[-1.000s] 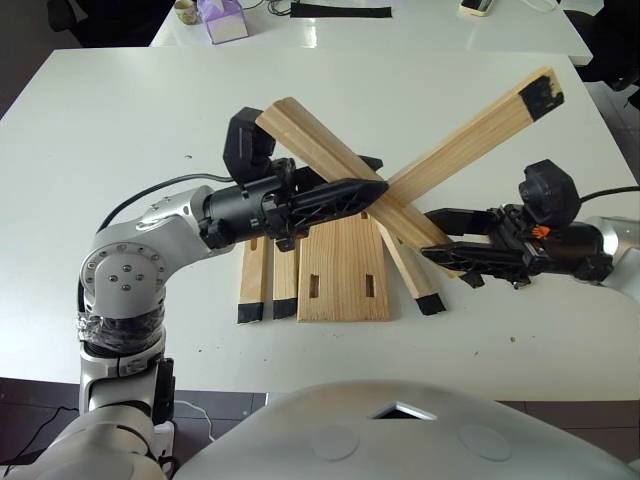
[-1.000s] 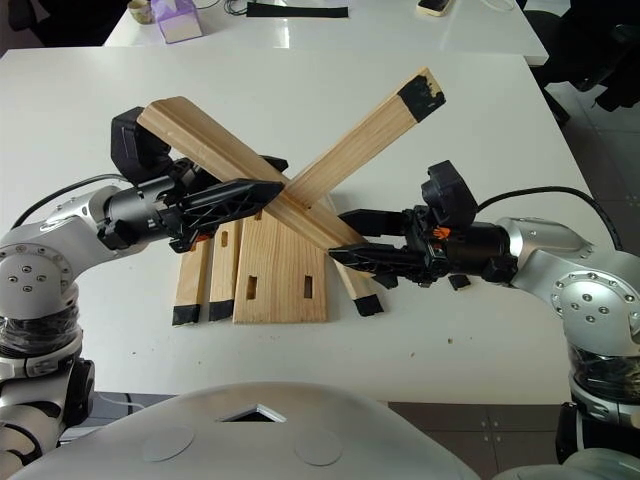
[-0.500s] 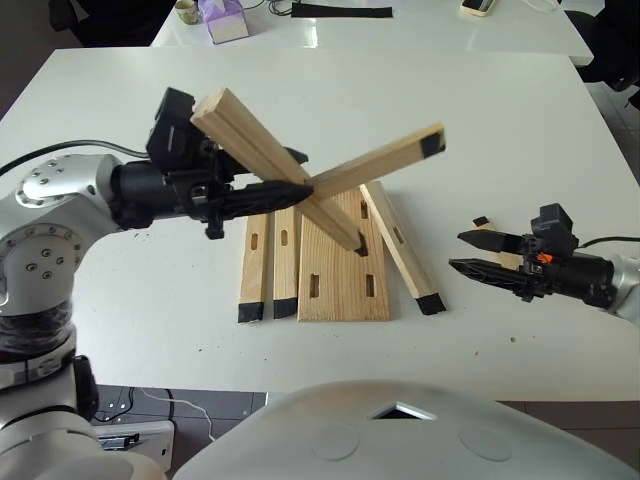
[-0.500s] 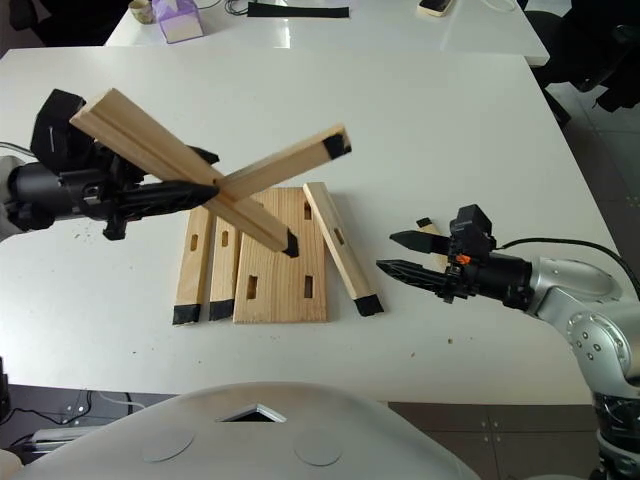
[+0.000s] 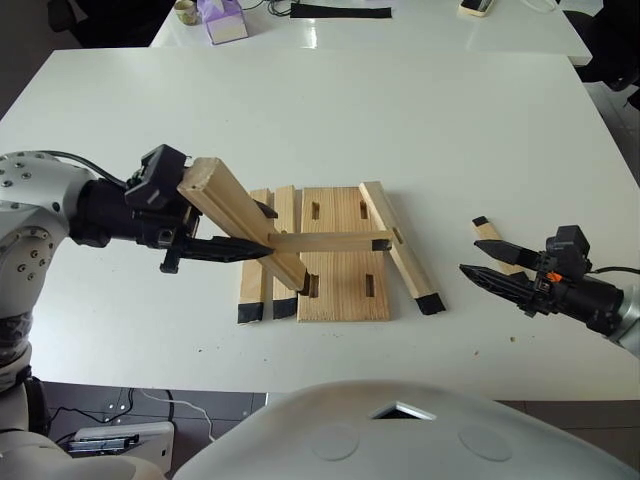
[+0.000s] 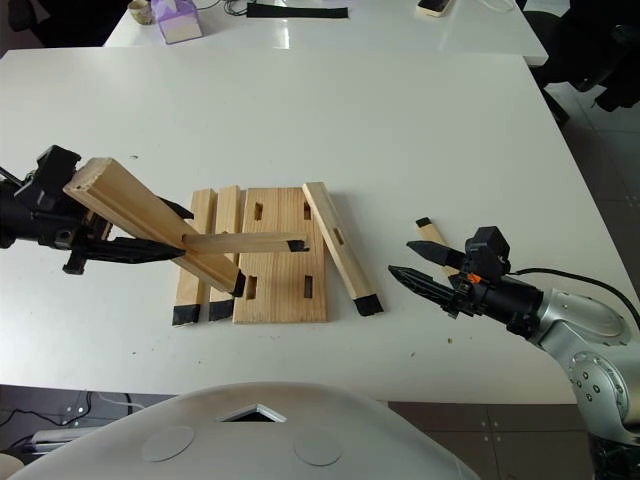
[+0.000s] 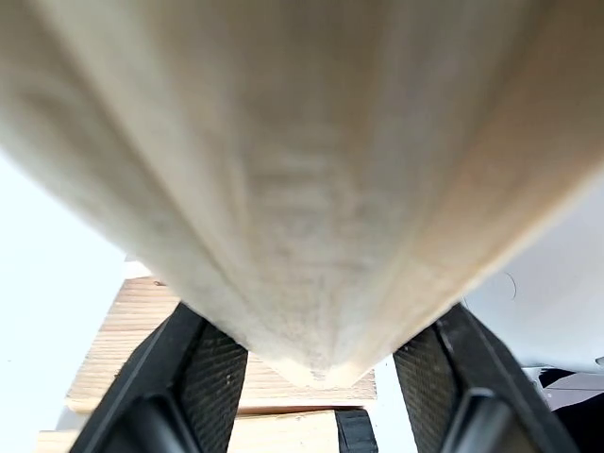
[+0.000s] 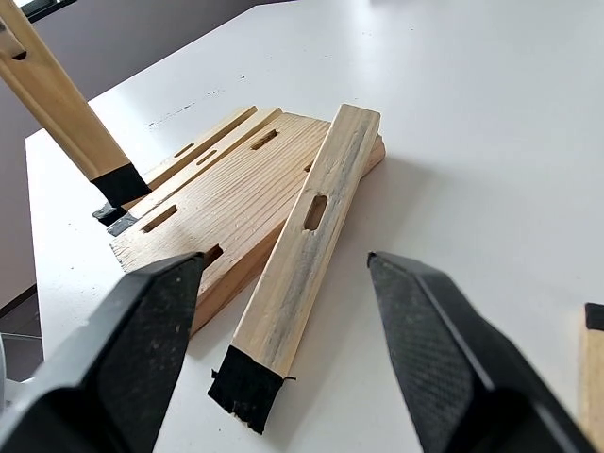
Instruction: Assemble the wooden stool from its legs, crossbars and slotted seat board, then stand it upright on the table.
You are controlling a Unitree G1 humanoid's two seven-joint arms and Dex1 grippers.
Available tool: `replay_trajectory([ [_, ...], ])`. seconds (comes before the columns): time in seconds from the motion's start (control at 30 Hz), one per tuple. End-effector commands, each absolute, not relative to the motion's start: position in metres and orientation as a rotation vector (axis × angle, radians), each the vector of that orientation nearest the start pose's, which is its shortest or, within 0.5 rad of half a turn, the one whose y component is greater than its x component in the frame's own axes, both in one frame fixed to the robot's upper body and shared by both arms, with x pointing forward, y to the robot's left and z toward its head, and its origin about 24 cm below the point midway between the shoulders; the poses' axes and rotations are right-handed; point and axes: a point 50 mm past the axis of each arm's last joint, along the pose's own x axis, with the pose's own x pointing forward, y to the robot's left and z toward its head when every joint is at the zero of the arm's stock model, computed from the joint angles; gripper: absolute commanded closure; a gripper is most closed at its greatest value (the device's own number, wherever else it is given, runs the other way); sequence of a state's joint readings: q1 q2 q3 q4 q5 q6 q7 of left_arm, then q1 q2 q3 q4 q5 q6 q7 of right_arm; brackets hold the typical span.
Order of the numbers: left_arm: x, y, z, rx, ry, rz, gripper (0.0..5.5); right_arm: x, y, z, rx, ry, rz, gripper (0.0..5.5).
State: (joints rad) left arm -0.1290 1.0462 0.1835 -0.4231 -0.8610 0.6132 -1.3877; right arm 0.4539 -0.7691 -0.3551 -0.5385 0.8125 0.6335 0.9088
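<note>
My left gripper (image 5: 240, 248) is shut on a wooden leg (image 5: 235, 215) that hangs tilted above the left of the table, its black-taped foot (image 5: 308, 285) low over the slotted seat board (image 5: 345, 255). A thin crossbar (image 5: 330, 240) sticks out level from this leg across the board. Two more legs (image 5: 268, 262) lie flat against the board's left edge, and another leg (image 8: 302, 245) lies slanted on its right edge. My right gripper (image 6: 400, 257) stands open and empty to the right, beside a short crossbar (image 6: 432, 236) on the table. In the left wrist view the held leg (image 7: 302, 170) sits between the fingers (image 7: 203, 368).
The white table (image 5: 400, 120) has bare room on its far half and to the far right. Its front edge runs close below the parts. Behind it, a second table carries a tissue box (image 5: 222, 18), a cup (image 5: 185, 10) and a black strip (image 5: 340, 12).
My left gripper has drawn back to the left and lowered the leg, so the crossbar swung down level over the board. My right gripper left the assembly and withdrew to the right.
</note>
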Motion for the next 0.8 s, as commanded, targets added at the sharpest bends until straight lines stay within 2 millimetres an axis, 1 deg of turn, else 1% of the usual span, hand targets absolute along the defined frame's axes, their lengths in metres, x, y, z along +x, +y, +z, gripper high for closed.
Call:
replay_trajectory([
  [0.03, 0.193, 0.216, 0.182, 0.175, 0.289, -1.515, 3.43, 0.15, -0.24, 0.106, 0.123, 0.443, 0.895, 2.32],
  [0.17, 0.188, 0.213, 0.176, 0.182, 0.278, -1.505, 3.43, 0.151, -0.239, 0.105, 0.122, 0.44, 0.897, 2.32],
  [0.37, 0.187, 0.205, 0.176, 0.188, 0.236, -1.506, 3.43, 0.154, -0.236, 0.105, 0.127, 0.436, 0.909, 2.32],
  [0.63, 0.189, 0.202, 0.177, 0.22, 0.203, -1.499, 3.43, 0.159, -0.237, 0.108, 0.14, 0.416, 0.921, 2.32],
  [0.8, 0.19, 0.2, 0.173, 0.253, 0.202, -1.515, 3.43, 0.161, -0.237, 0.108, 0.14, 0.413, 0.924, 2.32],
])
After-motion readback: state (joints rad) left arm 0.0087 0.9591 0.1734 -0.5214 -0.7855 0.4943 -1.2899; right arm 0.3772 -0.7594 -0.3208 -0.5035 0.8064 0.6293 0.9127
